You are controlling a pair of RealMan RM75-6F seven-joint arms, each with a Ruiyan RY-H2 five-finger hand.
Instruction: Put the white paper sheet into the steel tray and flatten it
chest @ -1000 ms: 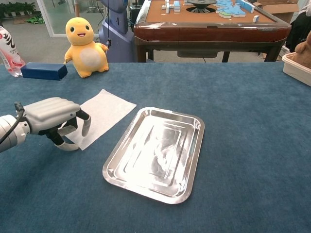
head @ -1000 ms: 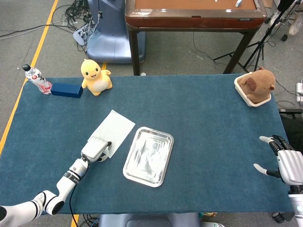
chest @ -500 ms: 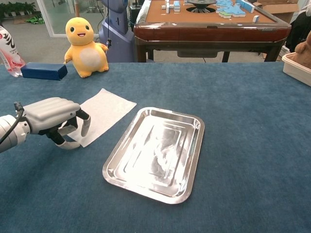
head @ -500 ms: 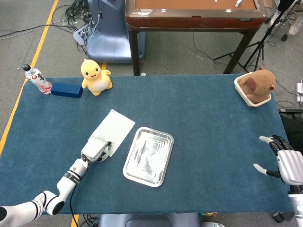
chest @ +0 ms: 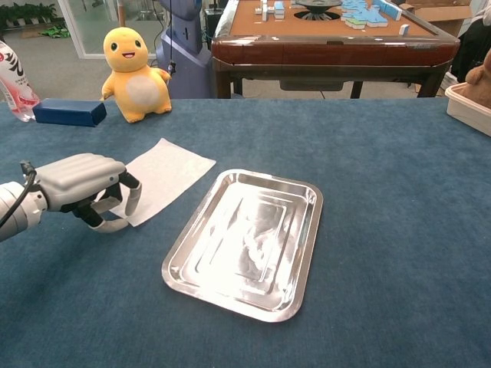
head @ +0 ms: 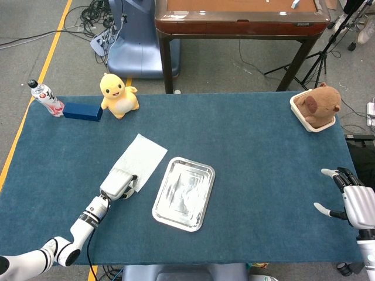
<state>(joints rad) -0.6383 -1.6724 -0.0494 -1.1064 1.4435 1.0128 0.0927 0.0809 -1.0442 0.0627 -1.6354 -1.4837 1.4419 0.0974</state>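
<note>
The white paper sheet [head: 142, 159] [chest: 167, 176] lies flat on the blue tablecloth, just left of the steel tray [head: 184, 193] [chest: 245, 241]. The tray holds nothing. My left hand [head: 118, 184] [chest: 81, 186] sits at the sheet's near corner, with its fingers curled over the edge and the thumb beneath, pinching the paper. Far off at the table's right edge, my right hand [head: 350, 202] hovers with its fingers spread and nothing in it; the chest view does not show it.
A yellow duck toy [head: 119, 93] [chest: 134, 73], a blue box [head: 82, 111] [chest: 65, 113] and a bottle [head: 45, 96] stand at the back left. A brown plush bear in a white container [head: 316, 105] sits at the back right. A wooden table [head: 240, 17] stands beyond.
My left hand has closed slightly on the sheet's near corner, and that corner has drawn in a little. The right hand has not moved.
</note>
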